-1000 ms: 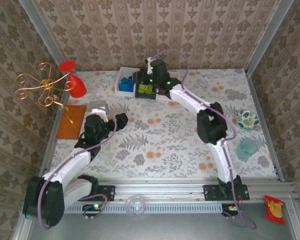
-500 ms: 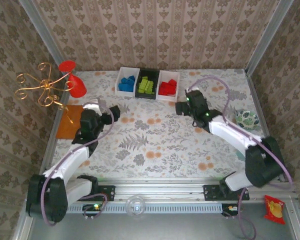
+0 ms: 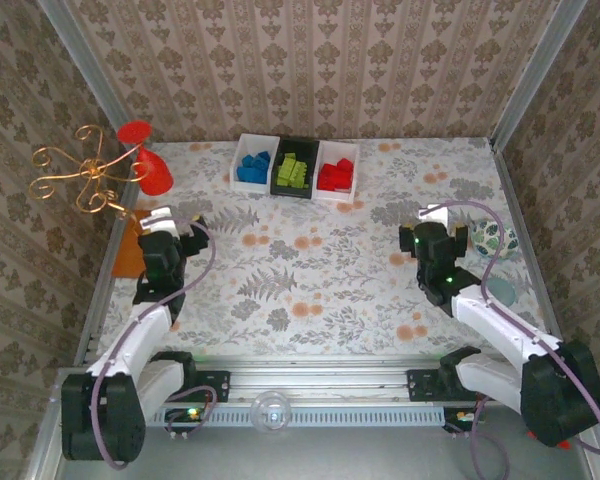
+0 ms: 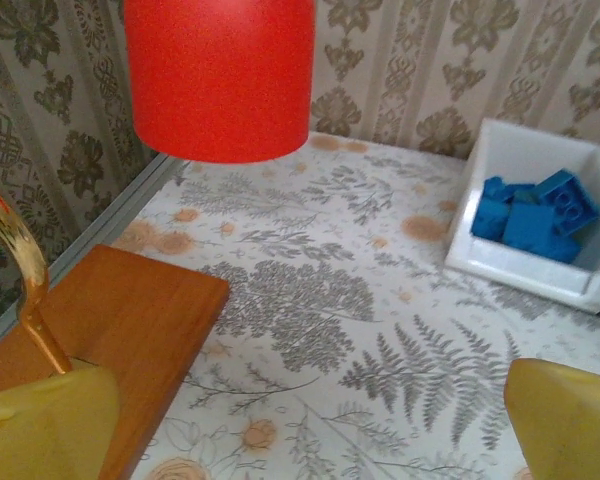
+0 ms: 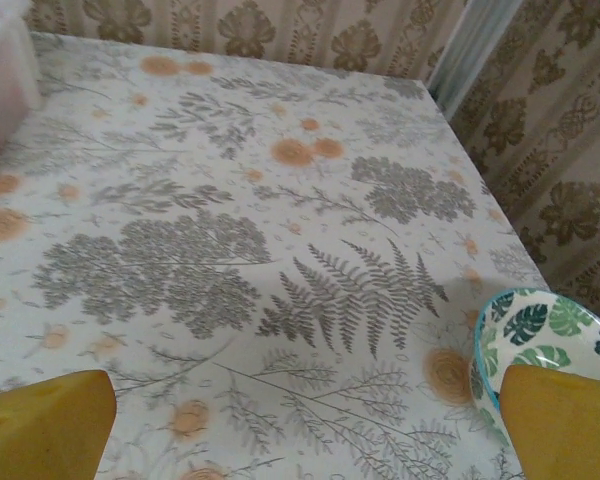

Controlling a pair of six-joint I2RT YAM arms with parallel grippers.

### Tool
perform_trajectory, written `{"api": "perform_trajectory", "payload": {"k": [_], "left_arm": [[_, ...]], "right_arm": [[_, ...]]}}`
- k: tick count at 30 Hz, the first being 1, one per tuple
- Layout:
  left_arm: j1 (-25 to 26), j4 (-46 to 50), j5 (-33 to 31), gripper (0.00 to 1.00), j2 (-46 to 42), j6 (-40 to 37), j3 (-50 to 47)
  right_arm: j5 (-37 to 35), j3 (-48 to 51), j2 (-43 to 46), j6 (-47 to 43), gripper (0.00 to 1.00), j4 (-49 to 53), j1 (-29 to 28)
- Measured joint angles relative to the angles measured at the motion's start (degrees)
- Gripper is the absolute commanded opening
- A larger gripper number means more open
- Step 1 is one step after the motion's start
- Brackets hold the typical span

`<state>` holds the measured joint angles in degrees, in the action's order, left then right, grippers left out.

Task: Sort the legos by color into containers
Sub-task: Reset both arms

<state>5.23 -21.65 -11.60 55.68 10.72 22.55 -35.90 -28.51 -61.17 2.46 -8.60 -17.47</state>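
Note:
Three containers stand in a row at the back. The left white one (image 3: 236, 172) (image 4: 500, 270) holds blue legos (image 3: 253, 166) (image 4: 535, 210). The black one (image 3: 278, 150) holds lime green legos (image 3: 294, 172), and the right white one (image 3: 325, 150) holds red legos (image 3: 337, 176). My left gripper (image 3: 175, 225) (image 4: 310, 425) hovers open near the orange mat, with nothing between its yellow fingers (image 4: 40, 425). Over the right side of the table my right gripper (image 3: 435, 222) (image 5: 305, 425) is also open, and only bare cloth lies between its fingers (image 5: 565, 420).
A red goblet (image 3: 152, 165) (image 4: 220, 75) and a gold wire stand (image 3: 85, 175) occupy the back left, with the orange mat (image 3: 128, 255) (image 4: 90, 320) in front. A teal patterned bowl (image 3: 495, 238) (image 5: 545, 345) and a pale teal cup (image 3: 500, 295) sit at the right edge.
The right arm has pulled back from the containers to the near right. The left arm has swung left toward the mat. Both grippers have opened wider.

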Motion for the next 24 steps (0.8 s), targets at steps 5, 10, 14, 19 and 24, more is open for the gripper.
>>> {"api": "perform_trajectory", "payload": {"k": [5,10,14,19,24], "left_arm": [[-0.09,-3.85,-0.68,1.00,4.79,-4.39,-1.95],[-0.09,-13.42,-0.90,1.00,11.04,-8.81,-5.42],[-0.37,-20.81,0.39,1.00,18.67,-11.26,-6.60],[-1.25,-26.64,3.30,1.00,23.87,-13.40,-6.21],[-3.28,-36.48,6.75,1.00,33.62,-13.60,-6.19]], "right_arm": [[0.76,4.81,-3.45,-1.51,1.00,-9.07,3.32],[5.11,7.21,-7.32,-2.82,1.00,-16.59,5.68],[9.46,7.26,-9.16,-4.11,1.00,-20.98,6.01],[12.68,7.30,-12.76,-5.16,1.00,-27.17,6.99],[16.94,7.63,-16.44,-4.09,1.00,-33.86,10.54]]}}
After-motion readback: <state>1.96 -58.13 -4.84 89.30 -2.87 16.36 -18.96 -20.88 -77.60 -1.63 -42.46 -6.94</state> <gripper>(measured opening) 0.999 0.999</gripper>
